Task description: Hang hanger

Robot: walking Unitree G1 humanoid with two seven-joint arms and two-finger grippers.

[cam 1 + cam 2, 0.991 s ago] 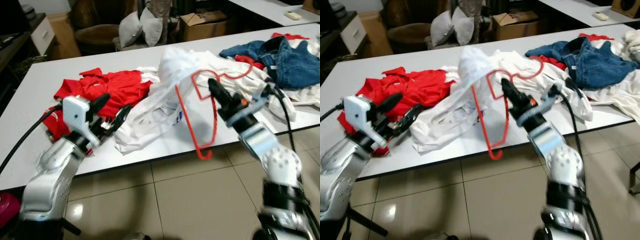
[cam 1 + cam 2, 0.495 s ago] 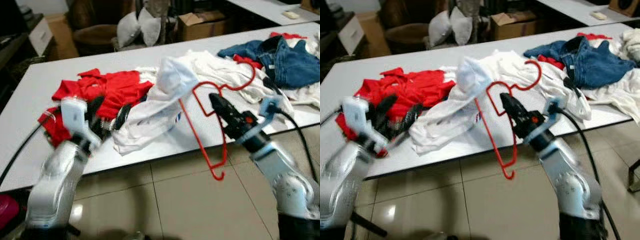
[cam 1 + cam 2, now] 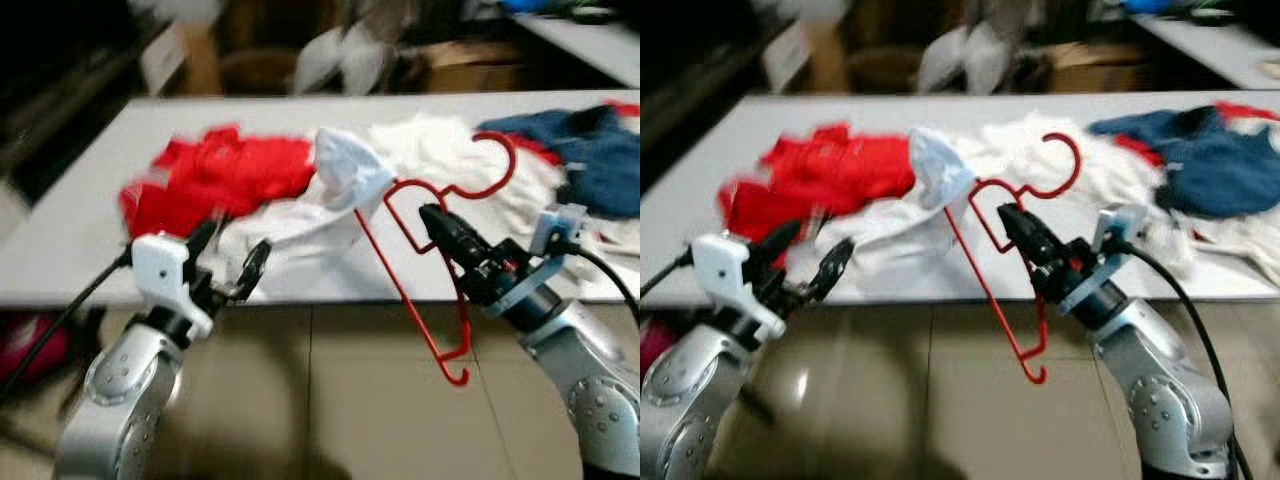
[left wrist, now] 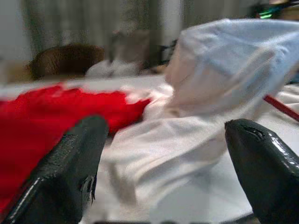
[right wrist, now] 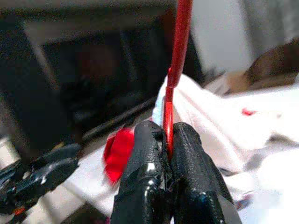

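A red plastic hanger (image 3: 432, 262) hangs in the air in front of the table edge, with a white garment (image 3: 335, 190) draped over its far shoulder and trailing onto the table. My right gripper (image 3: 436, 222) is shut on the hanger's bar just below the hook; the wrist view shows both fingers (image 5: 145, 182) pressed on the red bar (image 5: 175, 70). My left gripper (image 3: 232, 258) is open at the table's front edge, left of the garment. Its two black fingers (image 4: 70, 172) stand wide apart with the white garment (image 4: 205, 93) beyond them.
The white table (image 3: 70, 230) carries a red garment (image 3: 215, 180) on the left, a heap of white clothes (image 3: 450, 150) in the middle and blue jeans (image 3: 590, 150) on the right. Tiled floor (image 3: 330, 400) lies below. Pillows, a chair and a cardboard box stand behind the table.
The whole picture has shifted and blurred, so the camera has moved. The right gripper still holds the hanger, which now hangs lower. The left gripper stays open.
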